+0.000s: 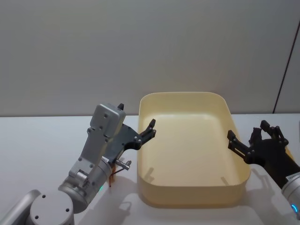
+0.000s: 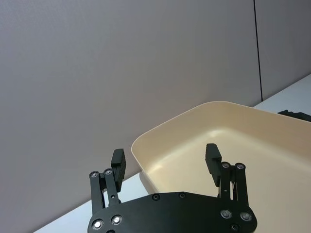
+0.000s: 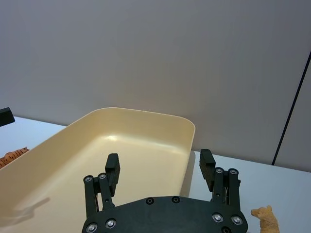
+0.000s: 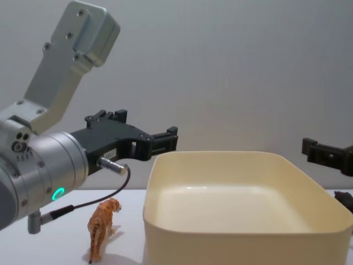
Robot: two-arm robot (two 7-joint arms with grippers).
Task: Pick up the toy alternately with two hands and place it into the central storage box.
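The cream-yellow storage box (image 1: 192, 194) stands in the middle of the white table with nothing inside it. My left gripper (image 1: 143, 126) hovers at the box's left rim, open, with nothing between its fingers (image 2: 119, 162). On the other side, my right gripper (image 1: 248, 132) hangs by the box's right rim, also open with nothing in it, as the right wrist view shows (image 3: 159, 166). An orange striped tiger toy (image 4: 102, 229) stands on the table left of the box, below the left arm. A small tan animal toy (image 3: 265, 219) lies right of the box.
A plain grey wall runs behind the table. The left arm's silver wrist with its green ring light (image 4: 38, 165) looms over the table's left side, and a black cable (image 4: 88, 204) hangs from it above the tiger.
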